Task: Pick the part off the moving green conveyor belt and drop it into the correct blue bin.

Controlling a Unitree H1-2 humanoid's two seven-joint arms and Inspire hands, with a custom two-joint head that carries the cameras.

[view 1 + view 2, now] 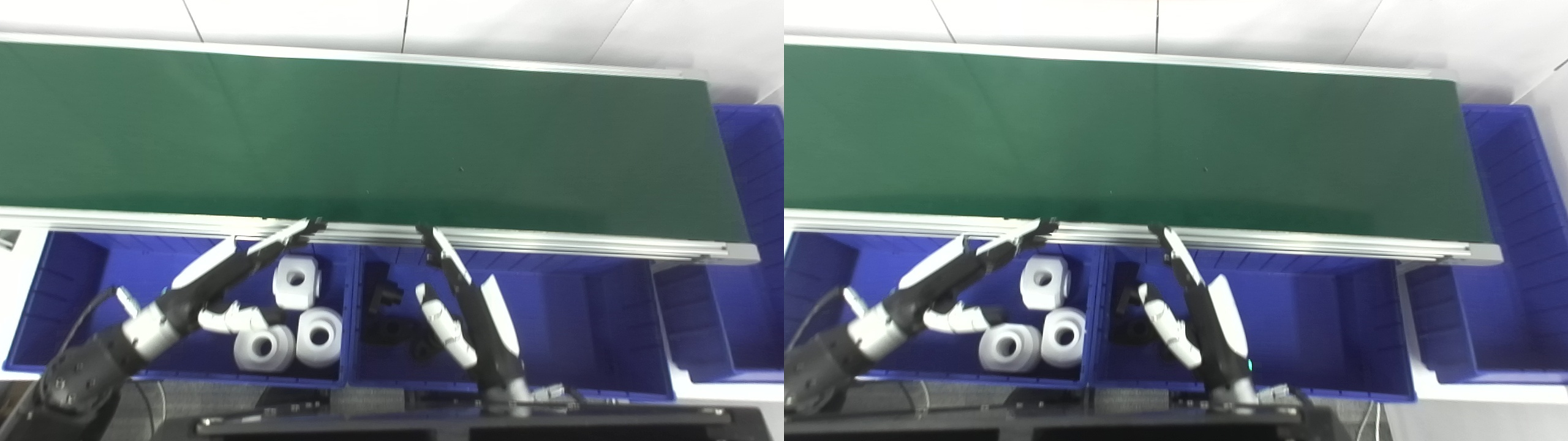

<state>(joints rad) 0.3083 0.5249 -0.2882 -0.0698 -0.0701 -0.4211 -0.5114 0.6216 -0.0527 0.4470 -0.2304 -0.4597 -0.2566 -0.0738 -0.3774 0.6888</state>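
Note:
The green conveyor belt (pixel 367 128) runs across the upper half with no part on it. My left hand (pixel 236 278) hovers open over the left blue bin (pixel 73 288), fingers reaching toward the belt's near rail. That bin holds three white parts (pixel 297 282). My right hand (pixel 465 306) is open over the middle blue bin (pixel 582 318), fingertips (pixel 429 233) pointing at the rail. Black parts (pixel 386 331) lie in that bin's left end, partly hidden by the right hand.
The belt's aluminium rail (pixel 551 242) runs just beyond both bins. A third blue bin (pixel 753 245) stands at the belt's right end. A dark bar (pixel 429 422) crosses the bottom edge. White wall panels lie beyond the belt.

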